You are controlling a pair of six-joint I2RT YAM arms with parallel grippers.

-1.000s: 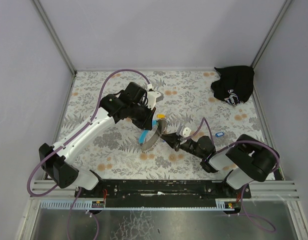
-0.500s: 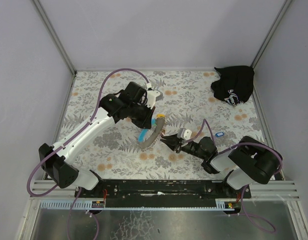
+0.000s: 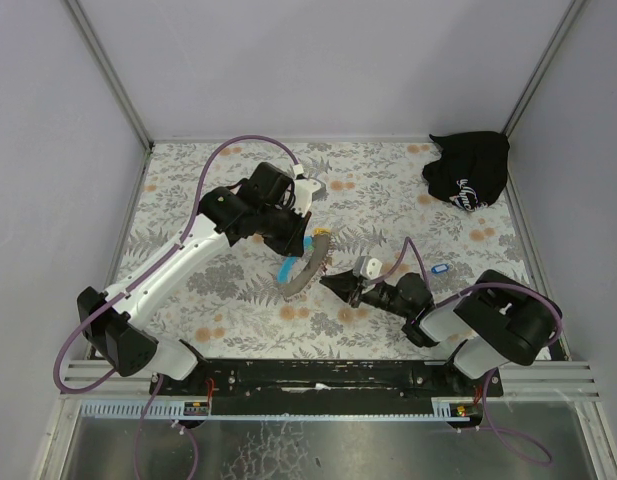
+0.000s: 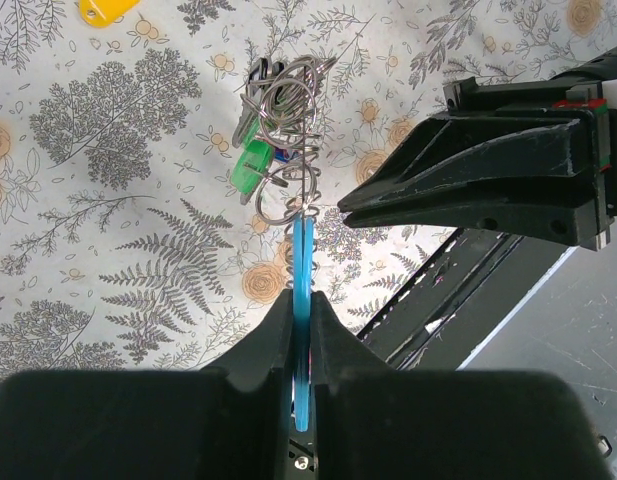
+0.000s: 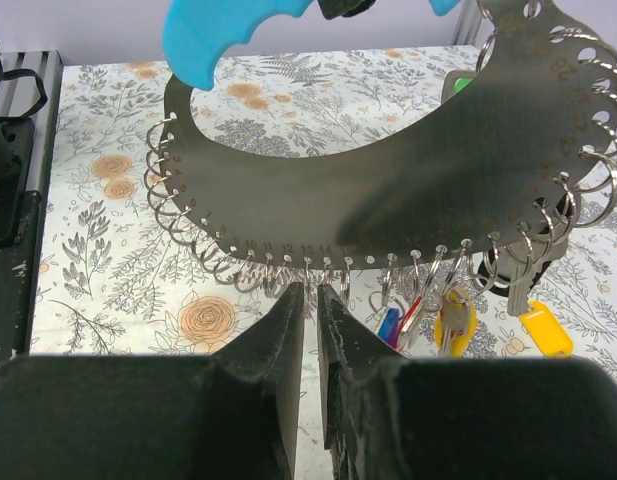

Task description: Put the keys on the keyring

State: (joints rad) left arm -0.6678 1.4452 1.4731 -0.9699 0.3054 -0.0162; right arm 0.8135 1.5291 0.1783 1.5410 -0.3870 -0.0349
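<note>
The keyring (image 3: 306,265) is a grey crescent plate (image 5: 388,190) edged with many wire rings, on a light-blue handle (image 5: 223,30). My left gripper (image 4: 303,295) is shut on that blue handle and holds it above the table. A green piece (image 4: 252,163) and several keys hang from the rings, among them a yellow one (image 5: 545,330) and a blue one (image 5: 390,325). My right gripper (image 5: 310,290) sits just under the rings with its jaws a narrow slit apart and nothing seen between them. One loose blue key (image 3: 439,269) and one yellow key (image 4: 106,8) lie on the table.
A black cloth bag (image 3: 468,170) with white print lies at the far right corner. The floral tablecloth (image 3: 188,200) covers the table. Grey walls stand on three sides, and the arms' base rail (image 3: 328,375) runs along the near edge.
My right gripper has slid a little toward the near edge, staying under the keyring's lower edge. The left arm and the keyring have barely moved.
</note>
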